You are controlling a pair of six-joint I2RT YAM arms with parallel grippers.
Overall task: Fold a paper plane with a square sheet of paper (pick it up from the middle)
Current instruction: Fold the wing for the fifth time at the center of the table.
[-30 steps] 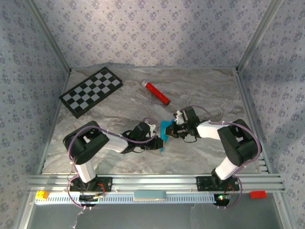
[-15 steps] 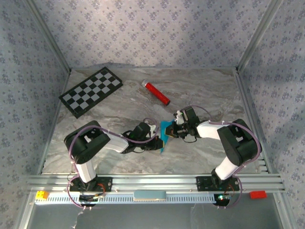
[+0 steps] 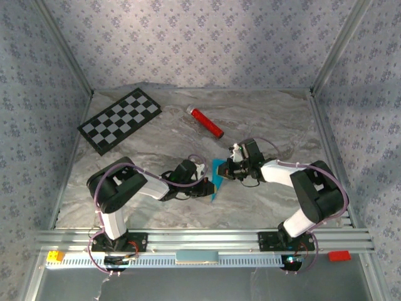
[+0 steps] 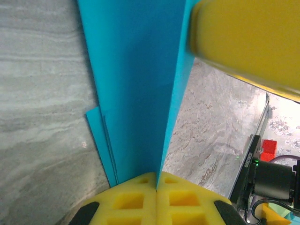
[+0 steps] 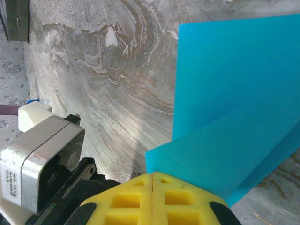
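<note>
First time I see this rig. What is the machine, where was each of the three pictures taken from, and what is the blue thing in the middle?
The machine is a left arm and a right arm, bolted at the near edge of a marble-patterned table. The wide picture comes from a fixed camera above and behind them. The two close-ups come from cameras on the wrists, so the yellow pads at the bottom belong to that arm's own gripper. On the table lie a checkerboard and a red cylinder, both apart from the arms. In the middle, the left gripper and the right gripper are each shut on a partly folded blue paper, holding it between them.
</note>
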